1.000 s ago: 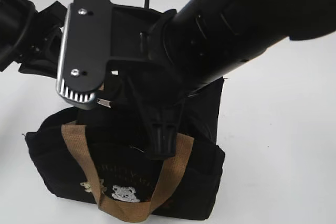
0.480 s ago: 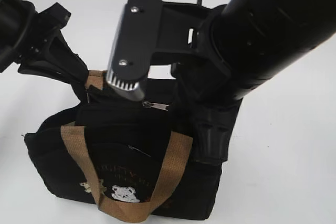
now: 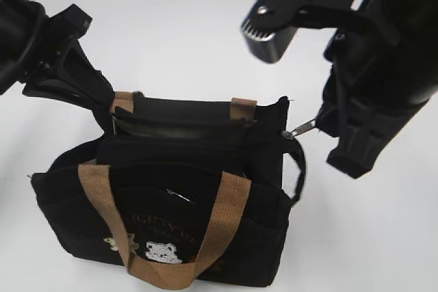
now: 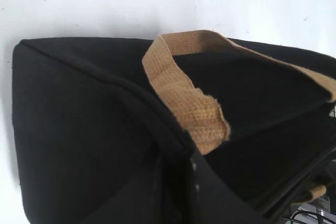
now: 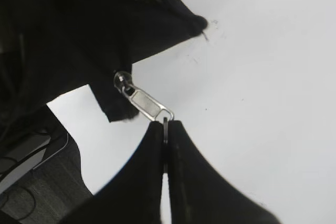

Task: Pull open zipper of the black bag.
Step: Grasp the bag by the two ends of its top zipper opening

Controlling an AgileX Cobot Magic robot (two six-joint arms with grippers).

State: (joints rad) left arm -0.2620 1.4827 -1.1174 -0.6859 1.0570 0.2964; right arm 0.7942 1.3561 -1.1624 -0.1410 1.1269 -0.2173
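Note:
The black bag (image 3: 164, 203) with tan handles and teddy bears stands on the white table, its top gaping open (image 3: 178, 126). My left gripper (image 3: 108, 104) is shut on the bag's back left top edge beside a tan handle (image 4: 184, 98); its dark fingers (image 4: 210, 198) pinch the black fabric (image 4: 79, 129). My right gripper (image 3: 321, 120) hangs just past the bag's right end, shut on the zipper's key ring. The silver clasp (image 3: 302, 128) stretches taut from the slider (image 3: 287, 134). The right wrist view shows the clasp (image 5: 146, 103) and the ring edge-on between the closed tips (image 5: 165, 128).
White tabletop (image 3: 383, 237) lies all around the bag. The right arm's black body and wrist camera bracket (image 3: 274, 35) hang above the bag's right side. A dark device edge (image 5: 31, 156) shows at the lower left of the right wrist view.
My right gripper has travelled right from over the bag's middle to beyond its right end, dragging the zipper pull along. The top now gapes open. The left gripper has stayed put.

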